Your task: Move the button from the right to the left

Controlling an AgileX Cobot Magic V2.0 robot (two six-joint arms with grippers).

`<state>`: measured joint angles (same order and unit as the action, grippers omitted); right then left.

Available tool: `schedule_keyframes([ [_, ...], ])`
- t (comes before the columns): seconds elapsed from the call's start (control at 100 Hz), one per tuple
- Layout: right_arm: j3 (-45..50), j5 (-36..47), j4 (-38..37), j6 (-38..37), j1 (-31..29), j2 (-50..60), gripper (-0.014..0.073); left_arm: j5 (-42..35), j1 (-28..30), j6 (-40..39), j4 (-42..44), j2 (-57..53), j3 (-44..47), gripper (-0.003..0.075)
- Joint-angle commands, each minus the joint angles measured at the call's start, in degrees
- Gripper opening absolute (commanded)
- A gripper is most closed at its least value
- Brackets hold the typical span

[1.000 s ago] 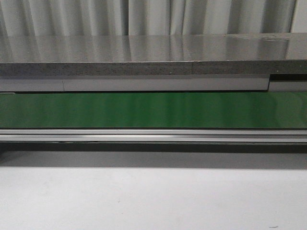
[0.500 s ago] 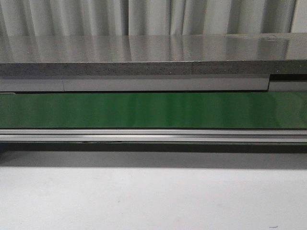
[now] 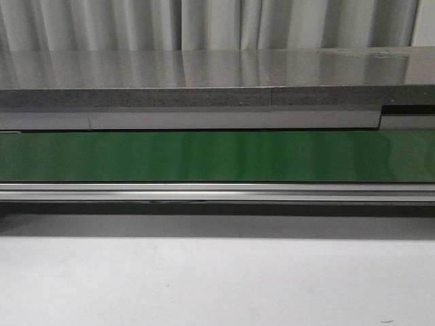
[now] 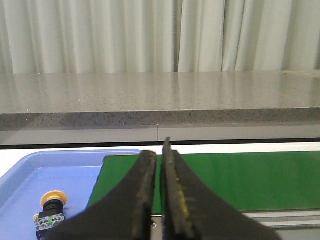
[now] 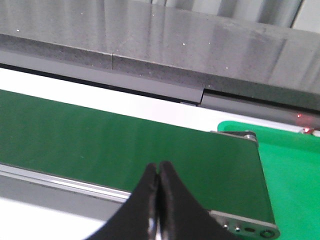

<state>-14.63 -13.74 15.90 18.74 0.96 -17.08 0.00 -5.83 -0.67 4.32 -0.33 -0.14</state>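
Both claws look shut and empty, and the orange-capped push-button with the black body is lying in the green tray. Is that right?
Wrong tray. The left wrist view shows the orange-capped push-button in the shallow blue plastic tray, not the green one. The left claw and right claw are indeed shut and empty.

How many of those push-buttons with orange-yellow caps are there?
1. The push-button with an orange-yellow cap and black body lies in the blue plastic tray, seen from the left wrist. Others may be out of view.

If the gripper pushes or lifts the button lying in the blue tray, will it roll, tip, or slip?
The button looks rigid: a round orange cap on a boxy black body, so it should not flex. The round cap may roll or pivot if pushed; the flat body probably resists. The blue tray looks smooth, so it may slide.
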Motion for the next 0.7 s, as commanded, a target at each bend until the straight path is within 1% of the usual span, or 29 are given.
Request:
schedule_keyframes([
  [0.0, -0.6, 5.8, -8.5, -9.9, 0.6, -0.3, -0.0068, -4.7, -0.4, -0.7, -0.1, -2.0, 2.4, 0.0005],
  [0.09, 0.9, 9.0, -13.8, -16.2, 0.6, 0.3, -0.0068, -4.7, -0.4, -0.7, -0.1, -2.0, 2.4, 0.0005],
  [0.17, 2.6, 11.9, -15.9, -18.7, 0.6, 1.6, -0.0068, -4.7, -0.4, -0.7, -0.1, -2.0, 2.4, 0.0005],
  [0.31, 6.0, 14.2, -15.9, -18.7, 0.6, 5.4, -0.0068, -4.7, -0.4, -0.7, -0.1, -2.0, 2.4, 0.0005],
  [0.69, 13.7, 13.7, -15.9, -18.7, 0.6, 18.4, -0.0068, -4.7, -0.4, -0.7, -0.1, -2.0, 2.4, 0.0005],
])
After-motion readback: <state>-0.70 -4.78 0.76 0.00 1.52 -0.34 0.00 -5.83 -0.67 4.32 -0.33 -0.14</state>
